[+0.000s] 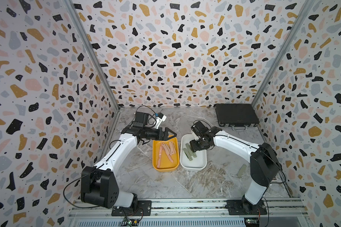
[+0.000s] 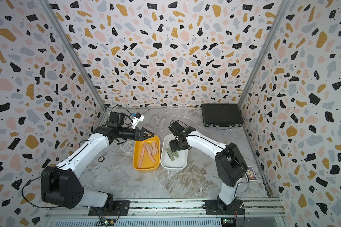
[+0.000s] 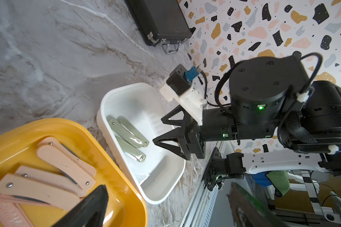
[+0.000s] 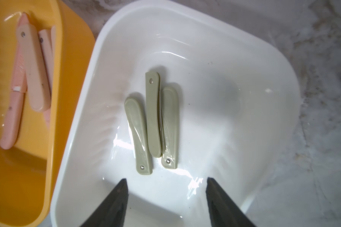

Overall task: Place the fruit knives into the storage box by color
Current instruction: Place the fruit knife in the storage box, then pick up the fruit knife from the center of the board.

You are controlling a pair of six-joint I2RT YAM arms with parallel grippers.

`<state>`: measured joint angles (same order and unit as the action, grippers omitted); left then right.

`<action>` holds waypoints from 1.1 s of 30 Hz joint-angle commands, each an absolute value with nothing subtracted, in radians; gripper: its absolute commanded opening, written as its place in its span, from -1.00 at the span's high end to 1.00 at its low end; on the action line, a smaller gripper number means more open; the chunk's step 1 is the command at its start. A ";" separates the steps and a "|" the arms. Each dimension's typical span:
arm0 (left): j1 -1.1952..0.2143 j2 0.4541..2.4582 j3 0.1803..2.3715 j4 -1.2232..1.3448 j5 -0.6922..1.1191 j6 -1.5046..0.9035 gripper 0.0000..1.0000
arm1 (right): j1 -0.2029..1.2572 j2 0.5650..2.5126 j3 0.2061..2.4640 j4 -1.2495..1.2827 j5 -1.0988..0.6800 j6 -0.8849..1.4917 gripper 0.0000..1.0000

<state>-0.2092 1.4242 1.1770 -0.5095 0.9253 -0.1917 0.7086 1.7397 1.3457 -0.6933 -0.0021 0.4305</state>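
Unreadable card (image 2: pixel 251 174) near green fruit knife (image 1: pixel 242 169)

Tabletop (image 1: pixel 165 186): grey marble pattern with white and brown veins.
Walls (image 1: pixel 175 49): three sides, pale terrazzo print with black, ochre, pink and grey-blue flecks.
Corner posts (image 1: pixel 93 59): silver metal strips where the walls meet.
Black case (image 1: pixel 236 115): closed, lying flat in the far right corner of the tabletop, seen in both top views.
Case handle (image 1: pixel 239 128): silver, on the near side.
Rail (image 1: pixel 185 208): silver, along the near edge.
Small card (image 2: pixel 251 174): colourful, flat near the right wall; print unreadable.
Dark disc (image 2: pixel 101 159): small, round, on the left part of the tabletop.
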 commanded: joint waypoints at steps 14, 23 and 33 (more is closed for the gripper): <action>-0.254 1.463 1.386 -0.474 0.939 -0.234 -0.93 | 0.495 1.450 1.128 -0.754 0.108 0.472 -0.35; -0.353 1.510 1.382 -0.366 0.931 -0.296 -0.93 | 0.279 1.379 1.056 -0.755 0.135 0.455 -0.41; -0.434 1.579 1.368 -0.301 0.933 -0.328 -0.93 | 0.071 1.446 1.026 -0.693 0.124 0.441 -0.42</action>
<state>-0.4168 1.5681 1.3693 -0.3672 0.9260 -0.3119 0.1150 1.4303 1.0378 -0.7055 0.1085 0.4496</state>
